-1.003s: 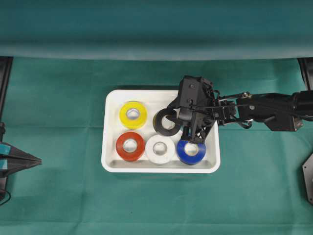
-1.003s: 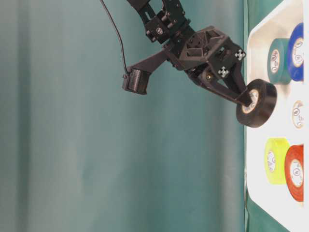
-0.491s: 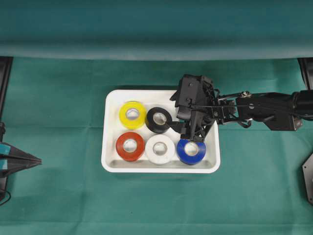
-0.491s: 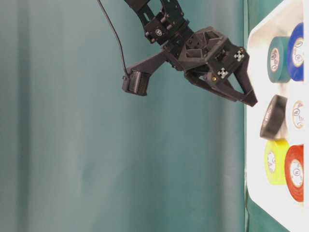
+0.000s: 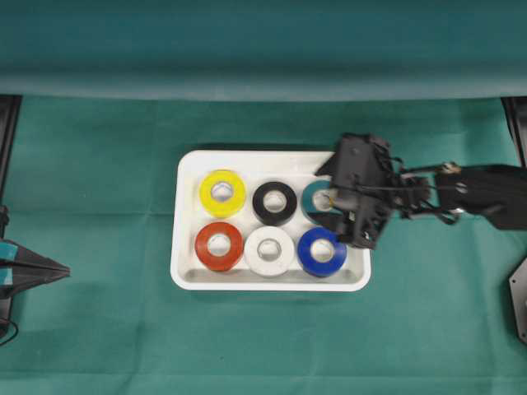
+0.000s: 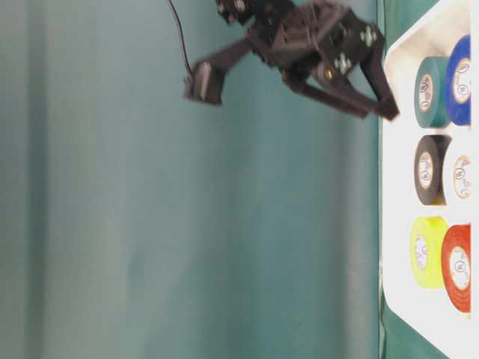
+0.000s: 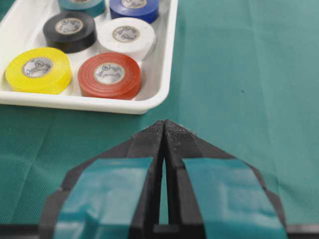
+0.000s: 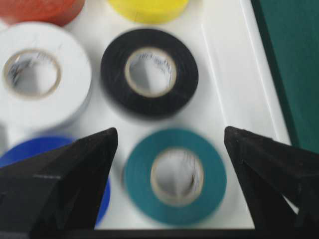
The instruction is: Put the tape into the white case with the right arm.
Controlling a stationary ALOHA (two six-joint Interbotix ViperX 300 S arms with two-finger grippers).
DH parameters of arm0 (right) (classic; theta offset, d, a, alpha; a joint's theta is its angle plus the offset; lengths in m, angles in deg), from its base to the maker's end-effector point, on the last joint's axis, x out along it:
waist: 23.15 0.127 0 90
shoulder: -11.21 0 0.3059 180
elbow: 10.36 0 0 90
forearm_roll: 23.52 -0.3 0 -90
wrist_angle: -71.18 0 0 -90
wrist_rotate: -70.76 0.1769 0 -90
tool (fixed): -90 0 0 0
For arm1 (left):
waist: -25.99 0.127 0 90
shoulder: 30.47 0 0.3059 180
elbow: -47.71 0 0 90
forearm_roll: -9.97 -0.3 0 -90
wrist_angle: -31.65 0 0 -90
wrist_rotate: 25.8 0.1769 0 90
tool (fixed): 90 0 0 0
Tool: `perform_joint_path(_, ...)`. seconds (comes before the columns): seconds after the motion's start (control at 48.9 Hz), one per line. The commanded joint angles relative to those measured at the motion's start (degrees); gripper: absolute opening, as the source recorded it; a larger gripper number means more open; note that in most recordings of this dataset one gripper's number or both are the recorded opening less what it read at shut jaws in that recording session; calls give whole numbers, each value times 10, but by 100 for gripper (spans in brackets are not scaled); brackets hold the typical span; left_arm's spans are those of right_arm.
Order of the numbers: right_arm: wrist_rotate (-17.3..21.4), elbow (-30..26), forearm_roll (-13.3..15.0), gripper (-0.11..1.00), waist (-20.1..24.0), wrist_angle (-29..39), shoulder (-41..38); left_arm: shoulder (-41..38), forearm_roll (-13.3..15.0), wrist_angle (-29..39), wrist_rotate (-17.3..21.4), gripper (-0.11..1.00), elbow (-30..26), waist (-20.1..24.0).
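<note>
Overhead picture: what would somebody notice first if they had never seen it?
Six bright tape rolls fill the white case mid-table: yellow, black and teal in the far row, red, white and blue in front. The right gripper hangs open above the case's right end.

The right arm [image 5: 461, 191] is built entirely of black parts, and thin black cables are strung along it near the white case [image 5: 188, 271]. Its wrist block is studded with small pale screws (seen from table level), and a short ribbed black cylinder [image 6: 202, 81] is carried on a strut, fed by a thin black cable. The right gripper [image 8: 169, 144] is formed of two long pointed matte-black fingers. The left gripper [image 7: 164, 130] is black too, each finger wrapped in a light-blue band.
</note>
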Motion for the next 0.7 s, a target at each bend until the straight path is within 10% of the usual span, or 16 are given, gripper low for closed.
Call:
perform_joint_path(0.0, 1, 25, 0, 60, 1, -4, 47, -9, 1, -5, -1, 0, -7, 1)
perform_joint_path(0.675, 15, 209, -9, 60, 0, -3, 252, -8, 1, -5, 0, 0, -7, 1)
